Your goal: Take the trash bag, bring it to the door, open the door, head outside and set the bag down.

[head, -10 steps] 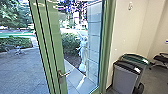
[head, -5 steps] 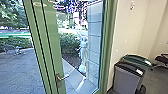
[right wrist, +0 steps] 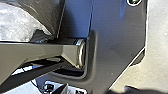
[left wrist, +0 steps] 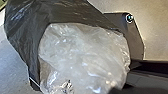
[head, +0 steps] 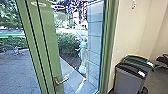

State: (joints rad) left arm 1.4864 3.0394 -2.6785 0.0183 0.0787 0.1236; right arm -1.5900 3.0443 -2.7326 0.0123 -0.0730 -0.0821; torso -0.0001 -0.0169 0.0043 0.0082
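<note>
Black-and-clear plastic trash bag [left wrist: 82, 57] seems brought to green-framed glass door [head: 47, 50] at eleven o'clock, exit and set-down remaining; can't tell either pincer's opening or hold.

Gray floor [head: 157, 81] at the lower right of the frame is occupied by a black-lidded bin [head: 127, 79] and, just behind it, a green-lidded bin [head: 140, 60]; at the left, light outdoor furniture [head: 16, 51] is set on paving [head: 15, 68].
</note>
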